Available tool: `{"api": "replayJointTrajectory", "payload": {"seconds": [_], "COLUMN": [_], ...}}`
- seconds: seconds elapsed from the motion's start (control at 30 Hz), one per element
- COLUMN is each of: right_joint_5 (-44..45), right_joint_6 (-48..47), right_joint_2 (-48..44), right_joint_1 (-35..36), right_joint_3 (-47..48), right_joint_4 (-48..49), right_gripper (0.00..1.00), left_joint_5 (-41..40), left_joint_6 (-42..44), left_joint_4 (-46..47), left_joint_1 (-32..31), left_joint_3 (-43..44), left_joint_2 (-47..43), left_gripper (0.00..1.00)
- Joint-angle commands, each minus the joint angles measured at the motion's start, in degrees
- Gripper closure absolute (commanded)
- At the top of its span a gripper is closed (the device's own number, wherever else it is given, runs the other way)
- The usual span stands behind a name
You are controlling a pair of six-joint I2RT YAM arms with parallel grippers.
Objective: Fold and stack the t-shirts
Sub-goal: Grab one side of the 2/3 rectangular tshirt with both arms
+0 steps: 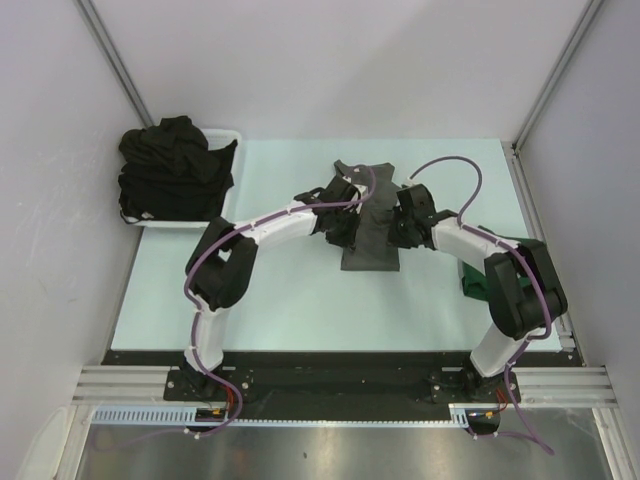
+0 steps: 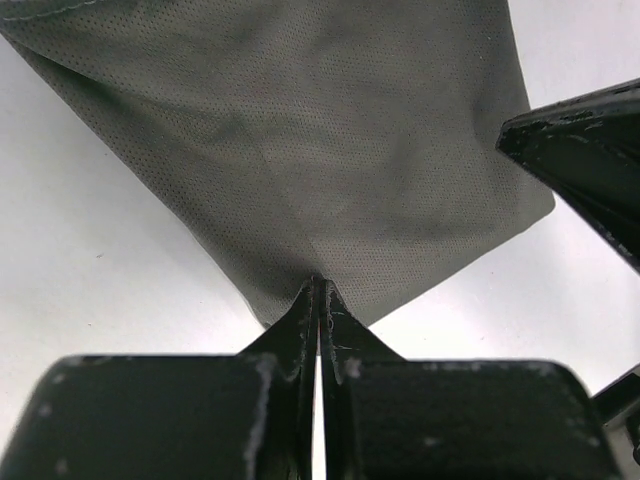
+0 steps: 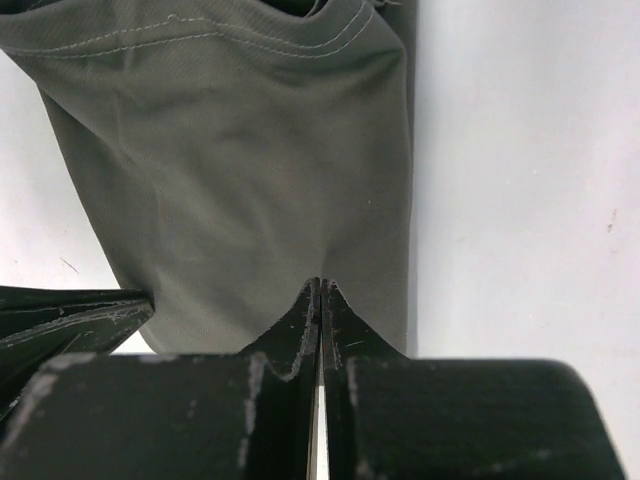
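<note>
The left gripper [image 2: 320,290] is fully closed, its two fingers pressed flat together. A corner of the charcoal grey t-shirt [image 1: 370,245] lies flat under the tips and is not pinched there. The right gripper [image 3: 320,290] is closed just as tightly, with its tips over the same shirt near its lower edge, and no cloth is nipped between them. The two grippers are near each other over the shirt, and each shows at the edge of the other's wrist view.

The grey shirt lies as a narrow folded strip at the middle of the pale surface [image 1: 300,290]. The black t-shirts [image 1: 175,165] are heaped in the white basket [image 1: 226,134] at the far left. A dark green t-shirt [image 1: 472,285] lies at the right, partly hidden behind the right arm.
</note>
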Motion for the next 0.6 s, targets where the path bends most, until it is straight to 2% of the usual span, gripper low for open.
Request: {"api": "replayJointTrajectory", "payload": {"seconds": [0.0,0.57], "right_joint_5": [0.0,0.0], "right_joint_6": [0.8,2.8], "right_joint_2": [0.9,1.2], "right_joint_1": [0.9,2.1], "right_joint_3": [-0.7,-2.8], "right_joint_4": [2.1,0.3], "right_gripper": [1.0,1.0], "left_joint_5": [0.0,3.3], "left_joint_6": [-1.0,-3.8], "left_joint_4": [0.5,0.4], "left_joint_1": [-0.4,-1.3], "left_joint_3": [0.3,-1.7], "left_joint_2": [0.3,4.8], "left_gripper": [1.0,1.0]}}
